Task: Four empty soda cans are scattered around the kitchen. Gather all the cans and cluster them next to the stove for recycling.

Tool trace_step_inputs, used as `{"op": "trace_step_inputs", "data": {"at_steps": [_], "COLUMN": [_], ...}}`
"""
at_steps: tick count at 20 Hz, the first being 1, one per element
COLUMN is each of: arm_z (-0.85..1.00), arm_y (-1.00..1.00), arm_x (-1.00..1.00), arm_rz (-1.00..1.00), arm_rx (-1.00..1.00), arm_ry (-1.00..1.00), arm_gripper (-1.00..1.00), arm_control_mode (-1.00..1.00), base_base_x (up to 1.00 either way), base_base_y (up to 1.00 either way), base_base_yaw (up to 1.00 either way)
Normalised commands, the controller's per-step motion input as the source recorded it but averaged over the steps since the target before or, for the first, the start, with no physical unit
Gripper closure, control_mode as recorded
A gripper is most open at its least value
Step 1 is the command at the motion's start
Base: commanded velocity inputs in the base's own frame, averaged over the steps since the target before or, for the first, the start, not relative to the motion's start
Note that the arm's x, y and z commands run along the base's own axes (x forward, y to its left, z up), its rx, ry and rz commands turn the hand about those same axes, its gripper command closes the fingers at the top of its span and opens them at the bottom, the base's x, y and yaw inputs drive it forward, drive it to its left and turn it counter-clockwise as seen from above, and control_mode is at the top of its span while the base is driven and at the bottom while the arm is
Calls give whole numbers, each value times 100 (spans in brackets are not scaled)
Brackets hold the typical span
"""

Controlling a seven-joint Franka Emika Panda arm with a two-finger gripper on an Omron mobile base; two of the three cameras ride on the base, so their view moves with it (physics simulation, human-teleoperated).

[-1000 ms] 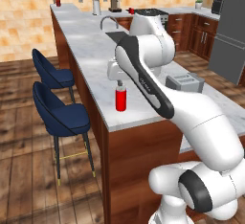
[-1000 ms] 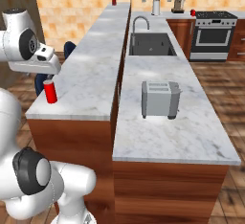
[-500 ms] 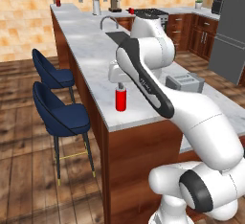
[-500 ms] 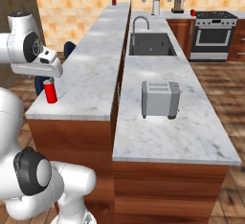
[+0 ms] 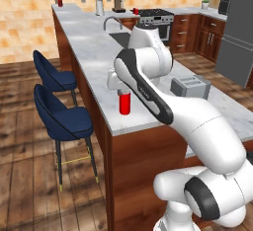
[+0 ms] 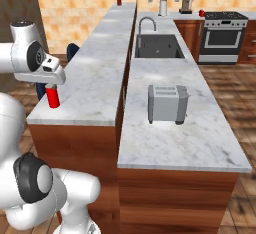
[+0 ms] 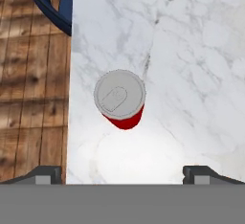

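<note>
Standing upright near the marble surface (image 7: 191,74) edge, soda can (image 7: 119,98) with its long axis vertical, almost directly beneath the gripper (image 7: 122,173) though offset forward of the midline between the fingertips; gripper jaws spread fully apart, holding nothing

Toaster (image 6: 168,103) on lower counter; two blue stools (image 5: 64,114) beside island.

Arm bent low, claw (image 7: 122,173) pointing down, apparently spread wide, holding nothing.
</note>
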Motion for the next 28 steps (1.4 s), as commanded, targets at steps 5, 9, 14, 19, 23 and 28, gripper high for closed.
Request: {"op": "trace_step_inputs", "data": {"at_steps": [5,9,14,19,23,28], "arm_z": [1,0,0,0,-1,-9], "arm_y": [0,0,0,0,0,2], "arm_x": [9,24,32,25,1,0], "arm_rz": [0,0,0,0,0,0], "arm_rx": [0,0,0,0,0,0], "arm_ry": [1,3,0,0,0,0], "arm_gripper": [-100,-100,-100,-100,-100,-100], "arm_control_mode": [-100,-100,-100,-100,-100,-100], "base_base_x": [0,0,0,0,0,0], "base_base_y": [0,0,0,0,0,0], "base_base_yaw": [0,0,0,0,0,0]}}
